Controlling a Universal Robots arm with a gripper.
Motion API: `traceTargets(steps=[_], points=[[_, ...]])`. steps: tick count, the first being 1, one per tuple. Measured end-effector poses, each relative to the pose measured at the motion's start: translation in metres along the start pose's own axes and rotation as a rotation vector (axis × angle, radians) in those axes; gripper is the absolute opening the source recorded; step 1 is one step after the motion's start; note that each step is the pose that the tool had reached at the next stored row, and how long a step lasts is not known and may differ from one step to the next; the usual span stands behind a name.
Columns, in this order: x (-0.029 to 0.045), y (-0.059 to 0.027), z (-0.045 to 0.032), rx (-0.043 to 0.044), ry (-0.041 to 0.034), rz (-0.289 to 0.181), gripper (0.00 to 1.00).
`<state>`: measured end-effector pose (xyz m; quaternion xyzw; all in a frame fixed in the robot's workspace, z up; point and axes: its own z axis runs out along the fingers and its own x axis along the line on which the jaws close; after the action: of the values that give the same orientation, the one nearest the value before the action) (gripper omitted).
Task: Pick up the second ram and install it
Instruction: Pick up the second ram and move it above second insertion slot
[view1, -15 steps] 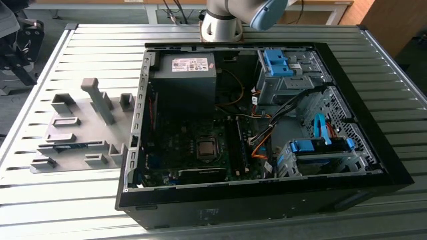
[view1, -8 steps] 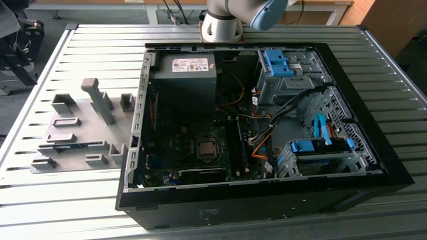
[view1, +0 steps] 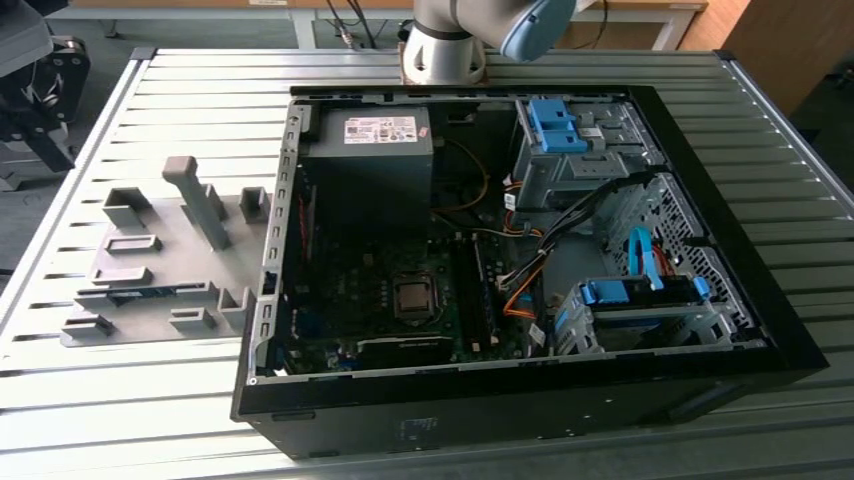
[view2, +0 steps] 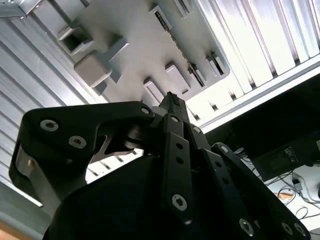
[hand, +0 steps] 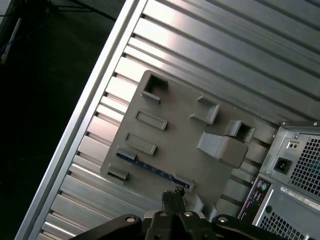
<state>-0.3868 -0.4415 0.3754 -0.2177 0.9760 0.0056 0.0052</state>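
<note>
The second ram (hand: 150, 170) is a thin blue-green stick lying on its edge in a slot along one side of the grey fixture plate (hand: 175, 125). In the exterior view the ram (view1: 150, 292) shows as a bluish strip in the fixture (view1: 160, 260), at that view's left of the open computer case (view1: 747, 300). My gripper (hand: 172, 194) hangs well above the fixture, near the ram's end. Its two thin fingertips are pressed together with nothing between them. In the second wrist view the gripper (view2: 170, 98) points down at the fixture.
Upright grey blocks (view1: 198, 200) stand on the fixture around the ram. Inside the case are the power supply (view1: 374, 150), the processor socket (view1: 414, 297), long dark slots (view1: 477, 290) beside it, loose cables (view1: 534, 270) and blue drive-bay clips (view1: 627, 292). The arm's base (view1: 443, 45) stands behind the case.
</note>
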Motion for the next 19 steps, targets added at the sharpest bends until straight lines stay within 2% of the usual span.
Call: traceTargets(steps=[19], points=[[0.0001,0.0000,0.0000,-0.0028,0.0034,-0.311,0.11]])
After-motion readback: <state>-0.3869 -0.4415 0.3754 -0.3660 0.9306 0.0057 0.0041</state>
